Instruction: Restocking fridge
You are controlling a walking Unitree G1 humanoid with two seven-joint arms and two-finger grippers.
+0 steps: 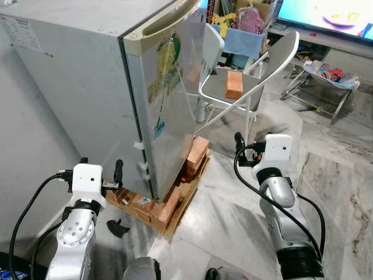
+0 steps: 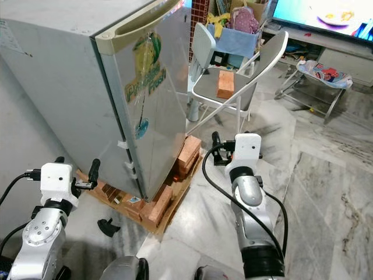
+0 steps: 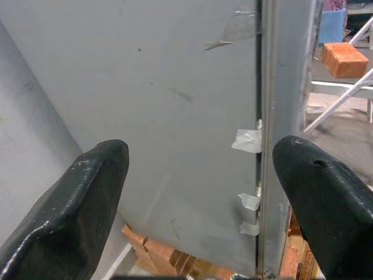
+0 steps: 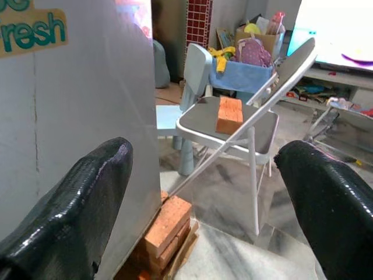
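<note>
A small grey fridge stands with its door shut, the handle running along the door's top edge. It rests on red bricks and a wooden board. My left gripper is held low by the fridge's side wall near the door seam, open, nothing between its fingers. My right gripper is raised right of the door's front, open and empty, its fingers facing a folding chair. No item to stock is in view.
A single brick lies on the folding chair's seat. Behind it are a pale blue child's chair, a blue box of toys, a baby bouncer and a lit TV. A small black object lies on the marble floor.
</note>
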